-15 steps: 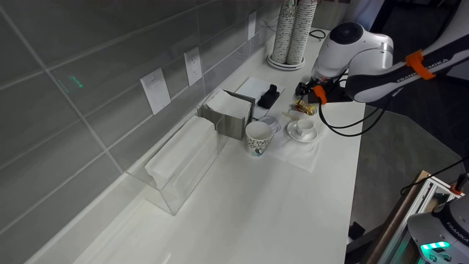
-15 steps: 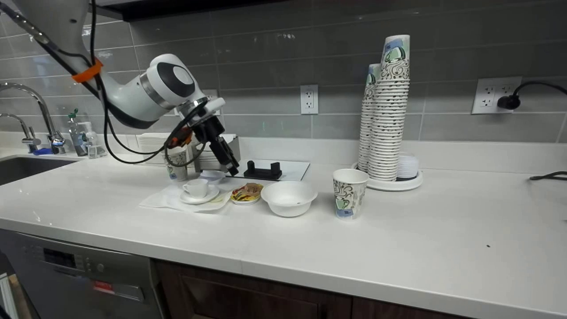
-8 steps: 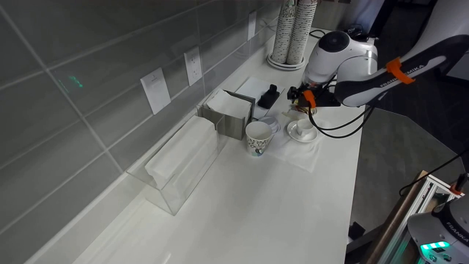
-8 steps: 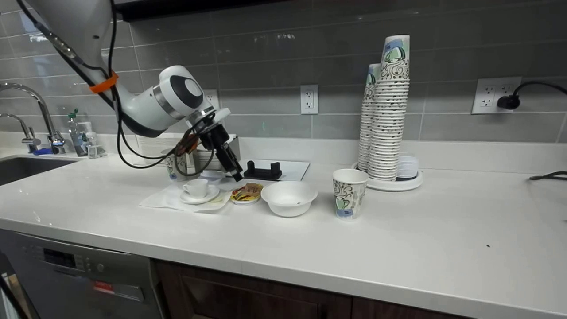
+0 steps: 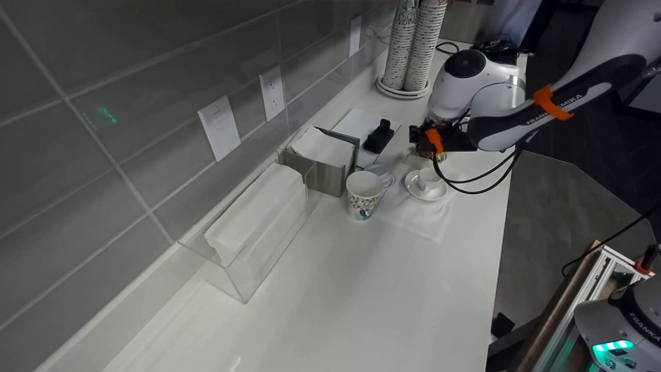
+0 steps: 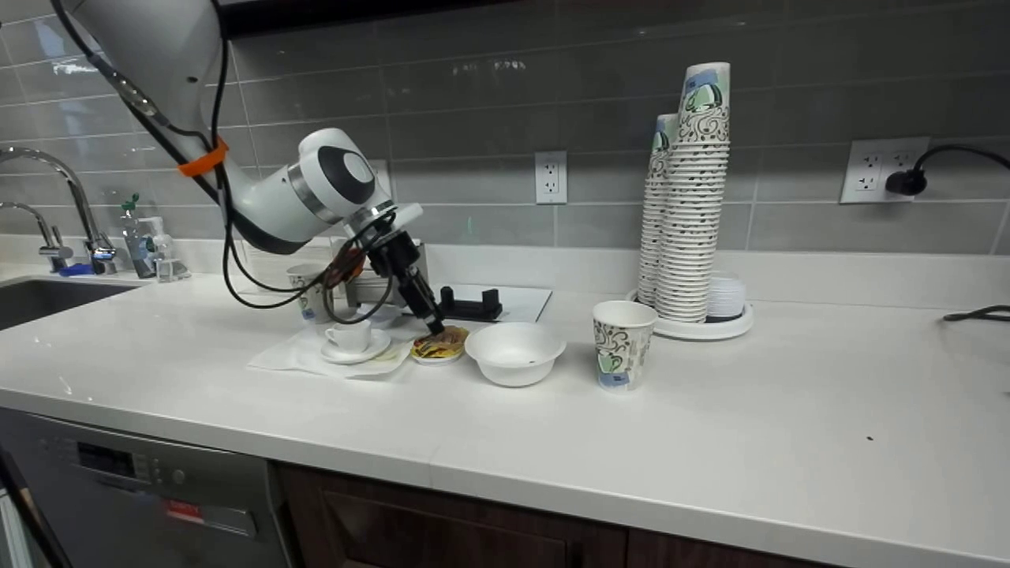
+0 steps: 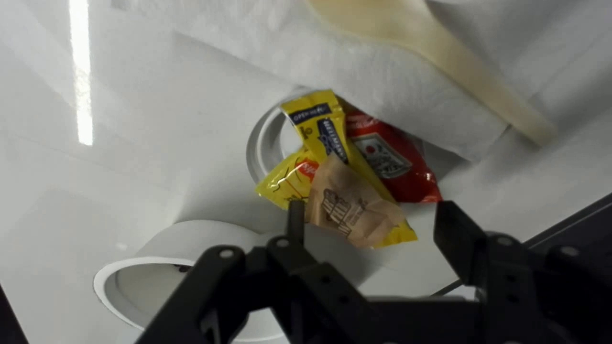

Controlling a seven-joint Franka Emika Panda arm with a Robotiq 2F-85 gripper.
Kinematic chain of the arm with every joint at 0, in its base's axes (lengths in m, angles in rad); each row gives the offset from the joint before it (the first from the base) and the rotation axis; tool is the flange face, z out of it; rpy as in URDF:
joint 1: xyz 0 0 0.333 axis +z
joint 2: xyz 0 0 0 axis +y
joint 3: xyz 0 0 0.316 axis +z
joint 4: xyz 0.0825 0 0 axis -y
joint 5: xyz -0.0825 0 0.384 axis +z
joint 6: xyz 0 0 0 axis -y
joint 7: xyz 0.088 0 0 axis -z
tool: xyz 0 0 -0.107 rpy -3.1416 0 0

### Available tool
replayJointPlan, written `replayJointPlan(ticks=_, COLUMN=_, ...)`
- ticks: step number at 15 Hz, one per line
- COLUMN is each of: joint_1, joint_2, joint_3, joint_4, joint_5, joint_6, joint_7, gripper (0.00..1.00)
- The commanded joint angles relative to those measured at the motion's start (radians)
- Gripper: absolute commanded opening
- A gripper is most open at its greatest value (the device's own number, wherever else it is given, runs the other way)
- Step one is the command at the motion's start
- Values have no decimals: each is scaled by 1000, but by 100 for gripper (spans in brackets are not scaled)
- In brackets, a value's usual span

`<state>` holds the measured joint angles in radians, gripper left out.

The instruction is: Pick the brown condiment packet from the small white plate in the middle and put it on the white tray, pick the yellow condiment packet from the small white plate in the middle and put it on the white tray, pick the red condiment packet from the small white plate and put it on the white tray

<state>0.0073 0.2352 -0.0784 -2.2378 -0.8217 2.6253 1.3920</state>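
Gripper [image 7: 370, 206] lower, seemingly above brown packet [image 7: 350, 205].

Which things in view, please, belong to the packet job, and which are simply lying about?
For the job:
brown packet
red packet
yellow packets (two; unclear which is meant)
small white plate
white tray, probably the flat rectangle

Lying about:
white bowl
spoon
teacup
saucer
stacked cups
black stand on the tray

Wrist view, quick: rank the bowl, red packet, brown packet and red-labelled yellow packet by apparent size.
1. Bowl, even partly hidden.
2. Red packet and brown packet: about alike, unranked.
3. Red-labelled yellow packet: smallest visible patch, partly covered.
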Motion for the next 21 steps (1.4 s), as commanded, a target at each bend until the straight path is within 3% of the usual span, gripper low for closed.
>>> replayJointPlan(ticks=1, joint_1=26, joint_2=22, joint_3=-28, joint_4=23, joint_5=-29, joint_6=6, joint_7=33, gripper=62)
replayJointPlan(ticks=4, joint_1=31, joint_2=24, joint_3=-30, joint_4=23, joint_5=-24, joint_6=3, joint_7=26, gripper=51)
replayJointPlan(ticks=9, joint_1=35, joint_2=29, joint_3=-34, joint_4=24, joint_5=-25, joint_6=1, joint_7=27, gripper=48)
replayJointPlan(ticks=14, joint_1=39, joint_2=26, joint_3=-38, joint_4=22, joint_5=-34, joint_6=0, joint_7=36, gripper=37)
replayJointPlan(ticks=16, joint_1=41, joint_2=25, joint_3=-40, joint_4=22, joint_5=-35, joint_6=0, joint_7=37, gripper=21)
replayJointPlan(ticks=17, joint_1=43, joint_2=24, joint_3=-41, joint_4=22, joint_5=-37, joint_6=0, joint_7=39, gripper=18)
replayJointPlan(ticks=19, joint_1=46, joint_2=23, joint_3=-43, joint_4=21, joint_5=-40, joint_6=0, joint_7=41, gripper=1)
replayJointPlan(ticks=21, joint_1=48, joint_2=19, joint_3=-44, joint_4=21, joint_5=-42, joint_6=-1, joint_7=45, gripper=0)
